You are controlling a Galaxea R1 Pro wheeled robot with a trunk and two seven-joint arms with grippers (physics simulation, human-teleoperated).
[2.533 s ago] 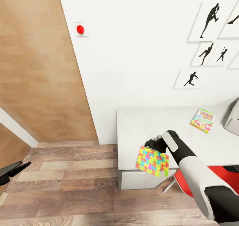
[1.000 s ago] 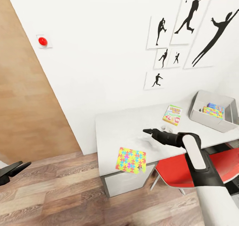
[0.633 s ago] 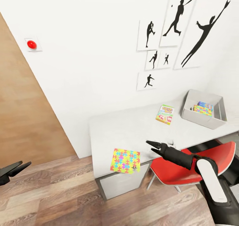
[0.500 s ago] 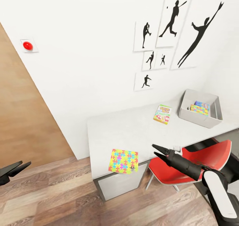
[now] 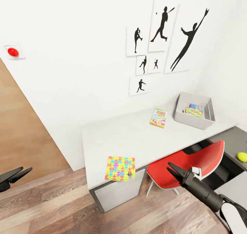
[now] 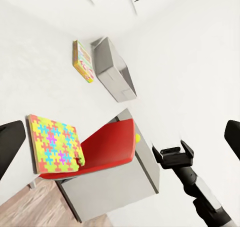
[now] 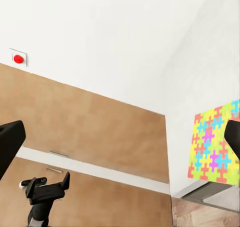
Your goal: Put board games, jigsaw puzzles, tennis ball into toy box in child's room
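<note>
A: One jigsaw puzzle [image 5: 120,163] overhangs the bench [image 5: 109,137] corner; Skip-Bo [image 5: 158,118] beside toy box [image 5: 192,121]. Right end effector [image 5: 175,170]?
B: Released, empty. Left wrist view: puzzle unmoved. Next, I judge: regrasp it.

Only legible text: "SKIP-BO" on the green board game [image 5: 158,118] lying on the bench [image 5: 113,137]; nothing else readable.

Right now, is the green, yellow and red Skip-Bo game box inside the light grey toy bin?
No, the green, yellow and red Skip-Bo game box lies flat on the white table top, apart from the light grey toy bin.
</note>
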